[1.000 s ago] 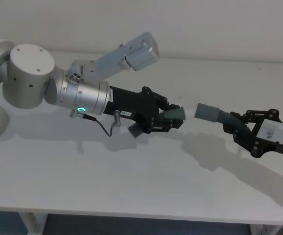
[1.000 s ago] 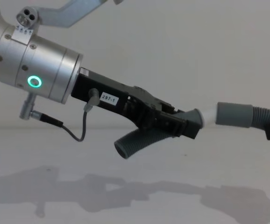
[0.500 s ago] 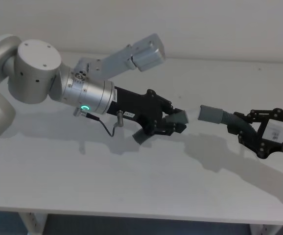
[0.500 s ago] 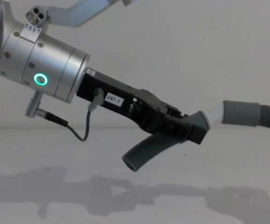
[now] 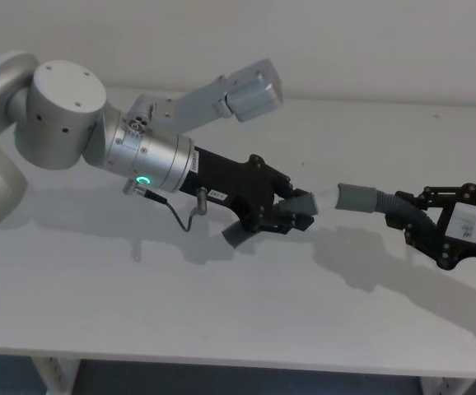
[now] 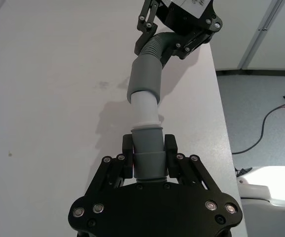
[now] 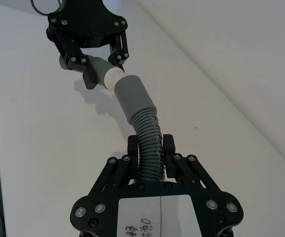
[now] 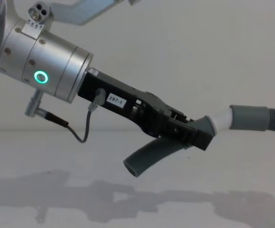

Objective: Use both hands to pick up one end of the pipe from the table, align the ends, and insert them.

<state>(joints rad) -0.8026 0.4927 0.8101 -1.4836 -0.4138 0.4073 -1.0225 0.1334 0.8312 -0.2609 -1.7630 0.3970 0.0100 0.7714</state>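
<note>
Above the white table (image 5: 221, 304), my left gripper (image 5: 297, 210) (image 6: 149, 145) (image 8: 199, 133) is shut on the grey cuff (image 6: 147, 158) of one pipe piece. That piece's ribbed tail (image 8: 149, 156) hangs down below the gripper. Its white tip (image 5: 324, 199) (image 6: 145, 106) (image 8: 220, 118) points to the right. My right gripper (image 5: 407, 216) (image 7: 150, 143) is shut on the ribbed part (image 7: 150, 133) of the other piece. The smooth grey cuff (image 5: 355, 197) (image 7: 132, 98) (image 8: 249, 118) of this piece meets the white tip, in line with it. How deep the tip sits inside I cannot tell.
Both pieces hang in the air over the middle right of the table. A grey-blue link of the left arm (image 5: 246, 90) reaches over the far side. The table's front edge (image 5: 221, 355) runs along the near side. Floor and a cable (image 6: 266, 123) lie beyond the table's side edge.
My left gripper moved right with its piece. The white tip and the grey cuff already met before, and the two ends still meet. The right gripper shifted slightly right.
</note>
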